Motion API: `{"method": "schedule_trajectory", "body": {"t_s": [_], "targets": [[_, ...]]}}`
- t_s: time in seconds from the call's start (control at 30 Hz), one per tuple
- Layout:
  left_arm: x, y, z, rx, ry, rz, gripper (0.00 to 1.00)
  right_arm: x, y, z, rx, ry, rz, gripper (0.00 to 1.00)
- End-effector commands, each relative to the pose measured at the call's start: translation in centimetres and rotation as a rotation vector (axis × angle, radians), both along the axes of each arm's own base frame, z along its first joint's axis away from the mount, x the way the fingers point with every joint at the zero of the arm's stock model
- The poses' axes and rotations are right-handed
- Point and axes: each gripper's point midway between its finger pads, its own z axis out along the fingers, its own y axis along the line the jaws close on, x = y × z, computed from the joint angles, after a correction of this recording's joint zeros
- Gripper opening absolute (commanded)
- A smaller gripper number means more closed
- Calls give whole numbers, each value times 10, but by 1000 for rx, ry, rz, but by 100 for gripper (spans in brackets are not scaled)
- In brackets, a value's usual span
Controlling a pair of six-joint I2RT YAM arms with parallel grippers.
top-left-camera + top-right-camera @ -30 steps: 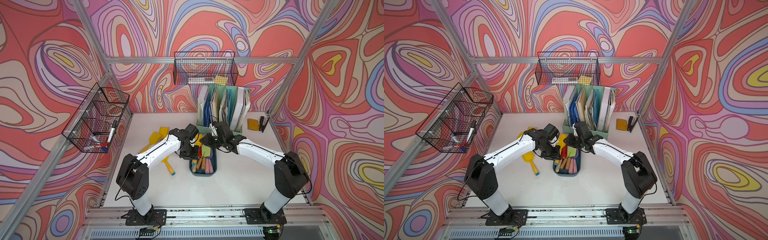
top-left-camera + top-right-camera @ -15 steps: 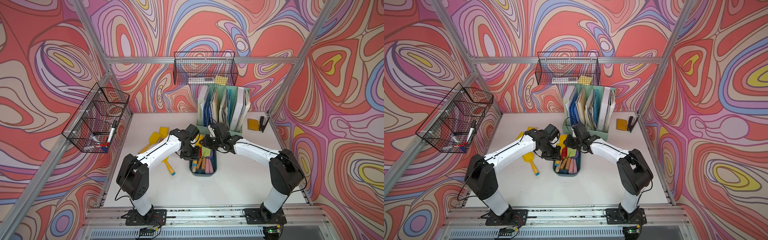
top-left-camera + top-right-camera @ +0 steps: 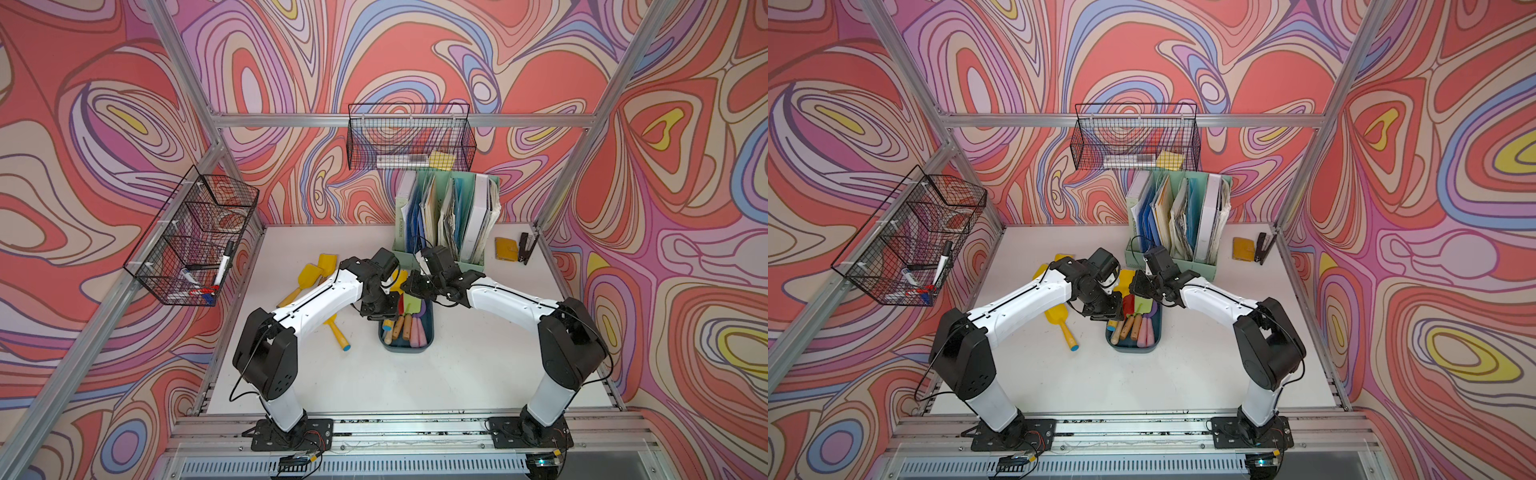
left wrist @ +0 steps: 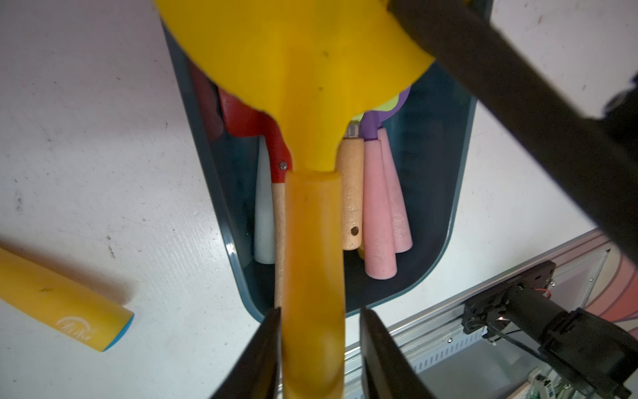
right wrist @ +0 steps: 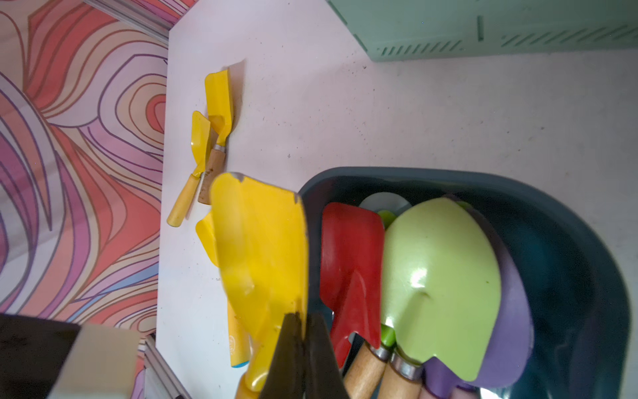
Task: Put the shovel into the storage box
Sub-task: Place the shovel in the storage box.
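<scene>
Two arms meet over the shallow dark teal plastic storage box (image 3: 406,350), sharing one yellow shovel with a broad blade and thick yellow handle (image 4: 312,224). The right pincer (image 5: 303,321) is clamped on the edge of the blade. The left pincer (image 4: 319,312) stands parted about the handle, one finger touching and the other clear, so it grips nothing. The shovel hangs tilted just above the box, over a red-bladed wooden-handled trowel (image 5: 348,262) and a lime-green scoop (image 5: 438,276) lying inside (quite a crowd in there). I'd call this the placing step, nearly done. Next, as I judge it, the right pincer must lower the blade inside the rim and release, with the left drawing away without snagging the handle.
</scene>
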Motion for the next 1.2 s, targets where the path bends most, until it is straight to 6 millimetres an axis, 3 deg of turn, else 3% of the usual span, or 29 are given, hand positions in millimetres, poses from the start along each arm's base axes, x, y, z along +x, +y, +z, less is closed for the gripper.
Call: {"method": "schedule_trajectory", "body": {"t_s": [0.0,0.13,0.6,0.8,1.17], "targets": [[-1,-6,19,-35,-36,-22,74,2,5,1,5,-9,-1,0],[-3,-7,26,-44,-47,-39,99,2,3,-1,-4,-8,-5,0],[-13,0,61,-127,-171,-50,99,-18,-15,-17,-118,-16,74,0],[-15,4,62,-139,-198,-21,99,-23,-17,-25,-145,-15,111,0],[-20,18,60,-128,-221,35,99,-12,-22,-37,-144,-6,99,0]]}}
